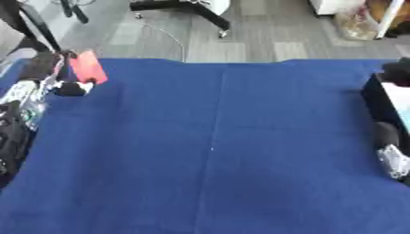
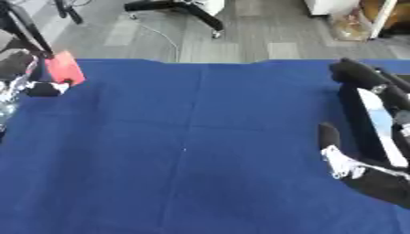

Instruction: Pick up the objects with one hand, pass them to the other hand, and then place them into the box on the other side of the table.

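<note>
Left hand [image 1: 70, 87] at far left edge of blue cloth [image 1: 216, 151], thumb at lower edge of red object [image 1: 88, 67] and fingers at its upper left, object tilted, above the cloth's far left corner. Right hand [image 2: 340, 160] near right edge of cloth, just beside black box [image 2: 364, 119]; finger posture cannot be told. Box against cloth's right edge, something pale inside.

Red object: flat, rectangular, looks light and fairly stiff, perhaps a thin pack or card; likely smooth, so some slip risk. Best taken by receiving hand across free right side, clear of the holding fingers. Handover not yet made.
</note>
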`<state>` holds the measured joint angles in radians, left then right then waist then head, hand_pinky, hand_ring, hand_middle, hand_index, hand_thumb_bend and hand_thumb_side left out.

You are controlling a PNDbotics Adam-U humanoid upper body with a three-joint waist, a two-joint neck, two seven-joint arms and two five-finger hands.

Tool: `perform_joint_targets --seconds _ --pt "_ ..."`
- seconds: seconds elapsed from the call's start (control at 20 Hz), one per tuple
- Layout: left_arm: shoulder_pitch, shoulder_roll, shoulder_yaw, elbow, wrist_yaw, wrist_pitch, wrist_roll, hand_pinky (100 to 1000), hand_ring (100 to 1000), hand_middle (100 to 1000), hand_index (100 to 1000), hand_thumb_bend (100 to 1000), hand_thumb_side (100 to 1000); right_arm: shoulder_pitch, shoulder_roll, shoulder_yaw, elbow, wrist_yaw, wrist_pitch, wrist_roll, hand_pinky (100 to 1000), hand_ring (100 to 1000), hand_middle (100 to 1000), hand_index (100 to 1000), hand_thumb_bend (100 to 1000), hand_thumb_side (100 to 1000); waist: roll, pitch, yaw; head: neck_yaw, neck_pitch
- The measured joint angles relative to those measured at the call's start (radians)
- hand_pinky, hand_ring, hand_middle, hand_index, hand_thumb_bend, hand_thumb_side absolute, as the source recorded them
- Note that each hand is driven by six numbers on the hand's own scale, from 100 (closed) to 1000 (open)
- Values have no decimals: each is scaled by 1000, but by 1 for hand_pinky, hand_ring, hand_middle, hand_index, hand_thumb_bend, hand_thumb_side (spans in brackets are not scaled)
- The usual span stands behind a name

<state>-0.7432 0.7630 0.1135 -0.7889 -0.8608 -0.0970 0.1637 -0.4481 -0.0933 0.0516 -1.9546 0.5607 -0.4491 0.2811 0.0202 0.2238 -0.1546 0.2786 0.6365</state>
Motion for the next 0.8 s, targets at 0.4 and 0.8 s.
perform_joint_targets --seconds 0.4,0.8 --pt "169 -73 -6 -422 372 -22 -45 362 322 287 406 469 309 -25 -9 47 19 -34 -30 5 850 842 858 979 181 461 0 -71 71 -100 66" --pt "269 -344 -60 -765 663 10 -211 394 344 306 421 492 284 -103 -9 129 116 -88 -106 16 863 868 908 996 303 553 0 -113 106 -192 119"
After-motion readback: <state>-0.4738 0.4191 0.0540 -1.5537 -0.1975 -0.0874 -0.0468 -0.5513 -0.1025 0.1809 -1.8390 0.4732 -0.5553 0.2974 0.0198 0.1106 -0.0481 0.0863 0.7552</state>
